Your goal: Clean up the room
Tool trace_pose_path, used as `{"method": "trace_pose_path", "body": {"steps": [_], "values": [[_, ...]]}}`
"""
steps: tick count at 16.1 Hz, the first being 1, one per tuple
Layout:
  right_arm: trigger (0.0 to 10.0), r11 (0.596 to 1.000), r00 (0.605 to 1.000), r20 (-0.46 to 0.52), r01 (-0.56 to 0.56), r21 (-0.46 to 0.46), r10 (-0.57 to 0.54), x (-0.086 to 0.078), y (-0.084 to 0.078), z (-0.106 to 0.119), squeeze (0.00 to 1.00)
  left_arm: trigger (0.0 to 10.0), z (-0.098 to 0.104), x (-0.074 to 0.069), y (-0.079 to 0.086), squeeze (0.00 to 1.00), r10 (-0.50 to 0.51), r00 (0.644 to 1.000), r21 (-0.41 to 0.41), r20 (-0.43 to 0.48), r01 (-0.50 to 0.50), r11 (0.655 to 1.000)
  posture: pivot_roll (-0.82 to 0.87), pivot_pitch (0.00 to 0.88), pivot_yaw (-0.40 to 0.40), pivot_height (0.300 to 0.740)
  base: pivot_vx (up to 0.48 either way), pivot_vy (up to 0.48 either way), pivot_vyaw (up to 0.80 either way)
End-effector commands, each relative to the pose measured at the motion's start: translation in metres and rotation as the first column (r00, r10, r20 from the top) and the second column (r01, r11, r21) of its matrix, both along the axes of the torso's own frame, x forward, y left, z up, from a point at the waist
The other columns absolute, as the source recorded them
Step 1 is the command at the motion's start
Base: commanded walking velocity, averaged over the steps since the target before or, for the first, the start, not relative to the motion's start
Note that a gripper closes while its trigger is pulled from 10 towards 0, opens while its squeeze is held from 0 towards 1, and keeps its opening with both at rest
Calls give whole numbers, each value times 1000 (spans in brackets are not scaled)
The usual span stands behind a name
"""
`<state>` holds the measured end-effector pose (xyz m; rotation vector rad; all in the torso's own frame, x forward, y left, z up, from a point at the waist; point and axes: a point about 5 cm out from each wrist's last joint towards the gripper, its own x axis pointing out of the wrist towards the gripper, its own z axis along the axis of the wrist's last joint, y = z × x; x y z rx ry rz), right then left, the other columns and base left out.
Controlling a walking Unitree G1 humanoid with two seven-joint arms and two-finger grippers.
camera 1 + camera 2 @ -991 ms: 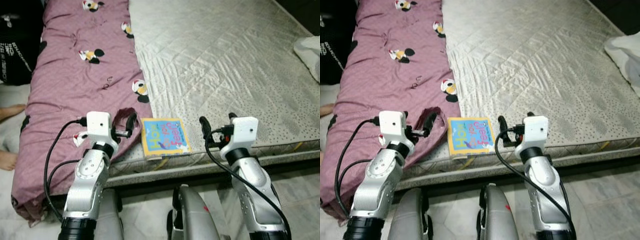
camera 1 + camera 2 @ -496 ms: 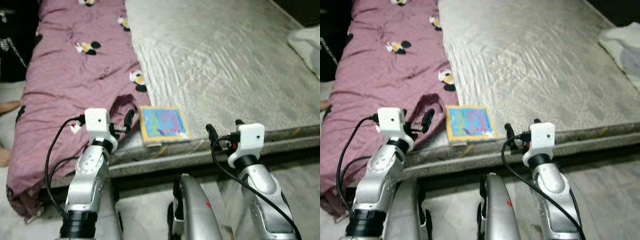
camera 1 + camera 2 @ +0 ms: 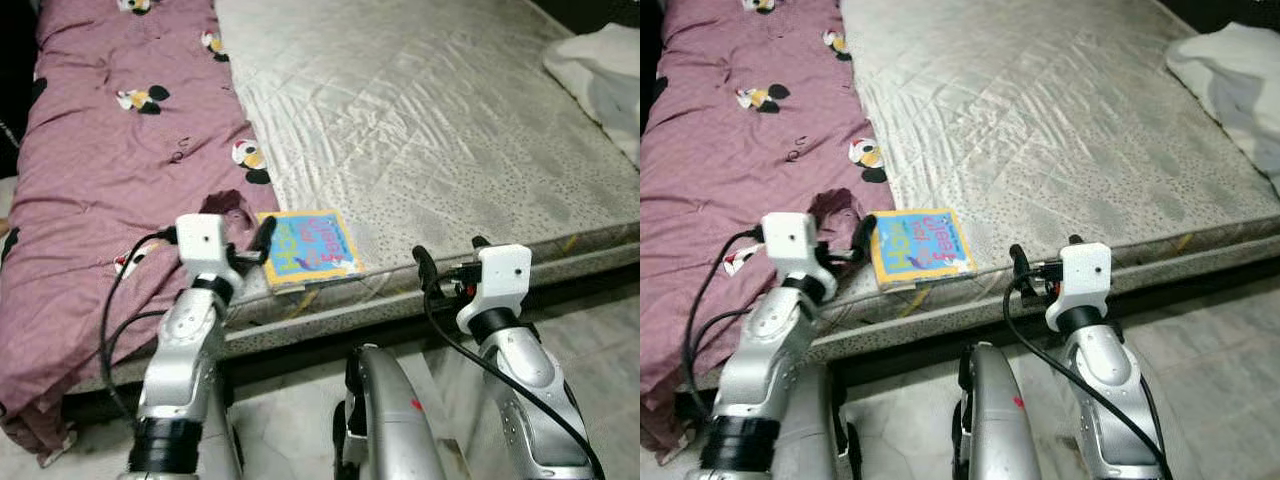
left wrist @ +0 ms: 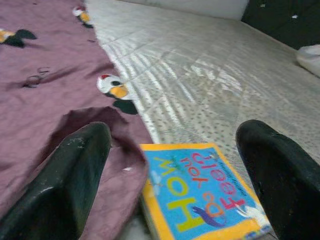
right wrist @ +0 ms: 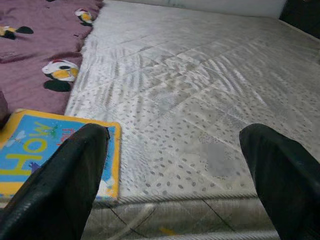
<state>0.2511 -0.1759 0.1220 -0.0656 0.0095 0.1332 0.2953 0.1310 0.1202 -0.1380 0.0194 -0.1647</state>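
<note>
the book, a thin children's picture book with a yellow border and blue cover, lay flat at the near edge of the mattress, just beside the rumpled fold of the purple blanket. the left gripper hovered at the book's blanket-side edge with its fingers spread wide and nothing between them; in the left wrist view the book sat in the gap between the two black fingers. the right gripper hung off the mattress edge, well apart from the book, likewise spread and empty.

the likely trouble was the book's flatness: lying flush on the soft quilted surface, it offered little lip, so the fingers might have closed on fabric or skated over the cover. the blanket fold was close enough to be pinched along with it. a push toward the edge could also have tipped the book off onto the floor.
</note>
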Motion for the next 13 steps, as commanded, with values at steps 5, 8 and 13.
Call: {"method": "trace_pose_path", "body": {"steps": [5, 8, 13], "values": [[10000, 1000, 1000, 9, 5, 14, -5, -3, -1, 5, 0, 10000, -26, 8, -2, 0, 8, 986, -58, -166, -18, 998, -102, 167, -68, 561, 0, 0, 0], [10000, 1000, 1000, 4, 13, 2, -13, -6, -2, 5, 0, 10000, -28, 15, -8, 0, -24, 982, -91, -189, 7, 996, -110, 175, -68, 536, 0, 0, 0], [10000, 1000, 1000, 1, 23, -2, -23, -9, -2, 6, 0, 10000, -32, 30, -32, 0, -151, 960, -119, -234, 126, 985, -127, 188, -66, 536, 0, 0, 0]]}}
